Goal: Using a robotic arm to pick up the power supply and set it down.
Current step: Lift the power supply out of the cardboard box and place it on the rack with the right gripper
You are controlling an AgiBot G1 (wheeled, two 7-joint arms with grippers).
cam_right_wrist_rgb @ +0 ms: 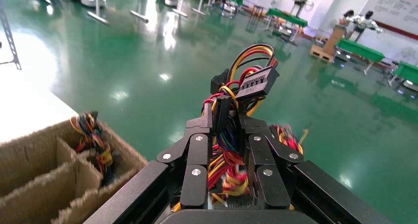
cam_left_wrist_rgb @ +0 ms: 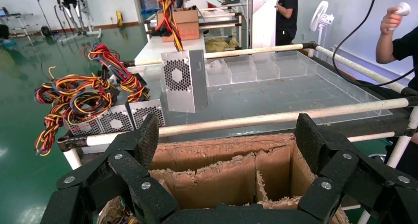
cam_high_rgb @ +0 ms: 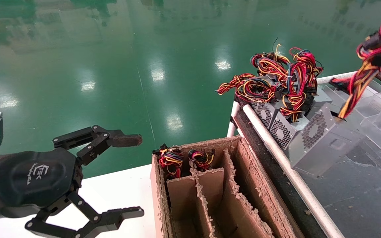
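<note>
While the left gripper (cam_high_rgb: 132, 175) hangs idle at 8 o'clock in the head view, fingers (cam_high_rgb: 126, 140) spread wide apart beside the cardboard divider box (cam_high_rgb: 223, 195), the right gripper (cam_right_wrist_rgb: 227, 150) has its fingers clamped together on a wire bundle (cam_right_wrist_rgb: 241, 91) of red, yellow, orange and black leads. That bundle shows at 2 o'clock in the head view, its wires running down to the power supply (cam_high_rgb: 326, 145). The grey box hangs tilted, fan grille showing (its lower end low over the clear tray (cam_high_rgb: 375, 109), contact unclear). Just beside it at 2 to 3 o'clock, more power supplies (cam_high_rgb: 276, 122) lie against the white rail (cam_high_rgb: 276, 148), their wires heaped on top.
</note>
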